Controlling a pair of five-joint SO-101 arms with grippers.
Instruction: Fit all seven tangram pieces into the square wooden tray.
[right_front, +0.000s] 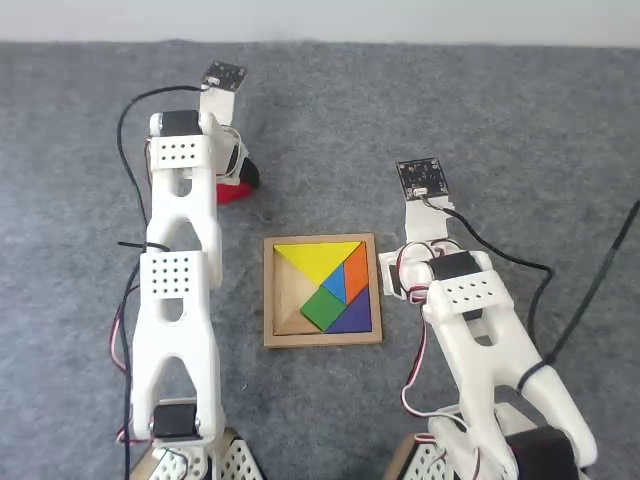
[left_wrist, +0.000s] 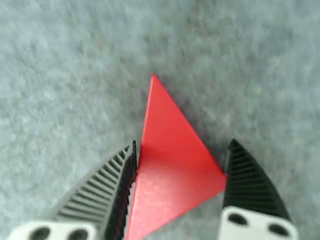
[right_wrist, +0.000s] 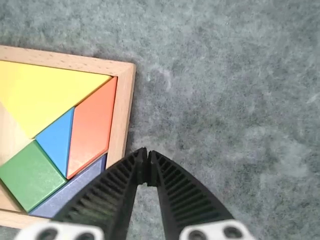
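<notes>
clamping red triangle (left_wrist: 165, 172) in left tool (left_wrist: 183, 145), apart from tray (right_front: 322, 340)'s far-left corner; holding right tool (right_wrist: 148, 153) closed beside tray's right edge.

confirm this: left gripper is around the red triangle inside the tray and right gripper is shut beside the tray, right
No: the red triangle lies on the carpet outside the tray, as the high view shows. The left gripper is around it, and the right gripper is shut beside the tray.

No readable text, labels or numbers anywhere.
</notes>
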